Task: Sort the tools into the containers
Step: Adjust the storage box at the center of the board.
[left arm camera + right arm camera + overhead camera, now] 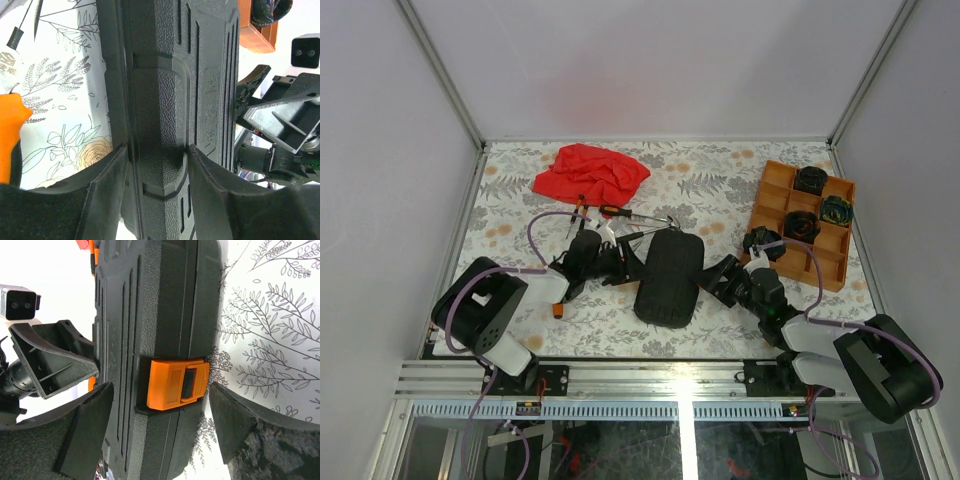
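Note:
The black ribbed tool case (669, 278) lies closed in the middle of the table, its orange latch (175, 382) fastened. My left gripper (632, 263) straddles the case's left edge; in the left wrist view both fingers (112, 185) press against a raised ridge of the case (160, 100). My right gripper (715, 279) stands open around the latch side, its fingers (95, 420) clear of the case (150, 300). The orange tray (775, 185) at the right holds dark coiled bundles (810, 180), one greenish (836, 210). Screwdrivers (616, 212) lie behind the case.
A red cloth (592, 172) is bunched at the back left. Another dark bundle (760, 242) sits by the tray's near left corner. An orange handle (9, 130) shows left of the case under my left arm. White walls close the table on three sides.

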